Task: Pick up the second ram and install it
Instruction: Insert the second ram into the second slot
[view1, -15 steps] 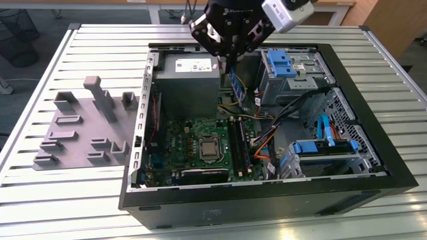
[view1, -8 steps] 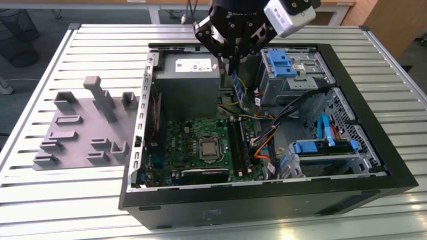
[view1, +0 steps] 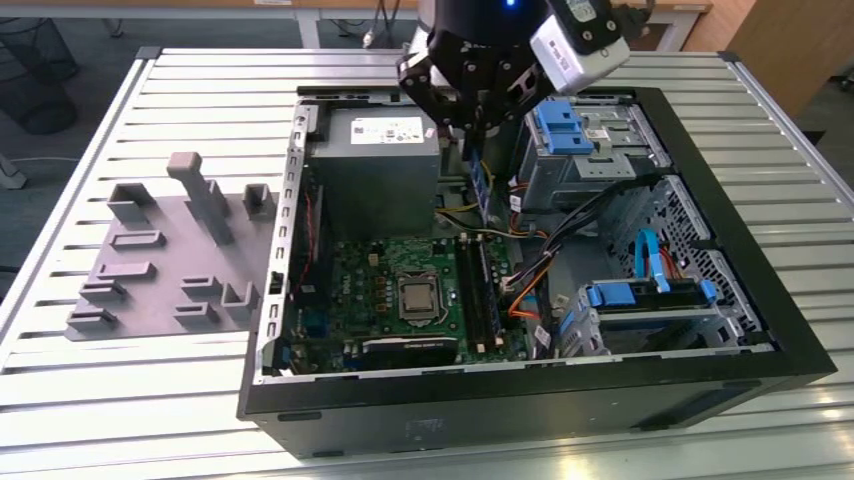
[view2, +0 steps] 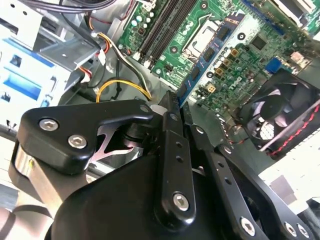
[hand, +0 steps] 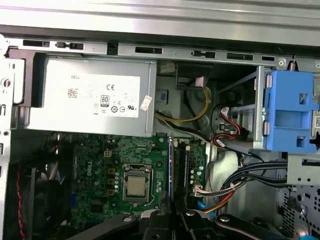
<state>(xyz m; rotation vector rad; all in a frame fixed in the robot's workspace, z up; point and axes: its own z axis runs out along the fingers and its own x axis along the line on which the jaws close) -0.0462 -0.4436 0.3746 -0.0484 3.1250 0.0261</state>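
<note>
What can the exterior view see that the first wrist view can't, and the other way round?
Exterior view's own: the gray fixture blocks on the slatted table beside the computer case, and a blue drive caddy low on the exterior view's right. First wrist view's own: readable marks on the power supply's label. Shared: the gray power supply, the processor socket, the blue bracket, and the end effector shut on the second ram, held edge-on above the motherboard.
</note>
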